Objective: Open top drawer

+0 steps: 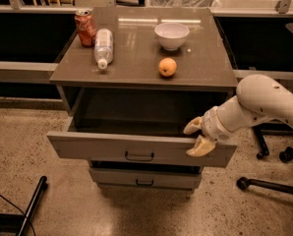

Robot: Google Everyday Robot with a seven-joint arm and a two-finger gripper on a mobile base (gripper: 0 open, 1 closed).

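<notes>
The top drawer is the wide grey one with a small dark loop handle at its centre. It stands pulled out from the cabinet, and its inside looks empty. My gripper is at the right end of the drawer front's top edge. One cream finger sits inside the drawer and the other on the outer face, wide open at the rim. My white arm comes in from the right.
On the cabinet top are a red can, a lying plastic bottle, a white bowl and an orange. A narrower grey drawer sits shut below. Chair wheels stand at the right and a black leg at the lower left.
</notes>
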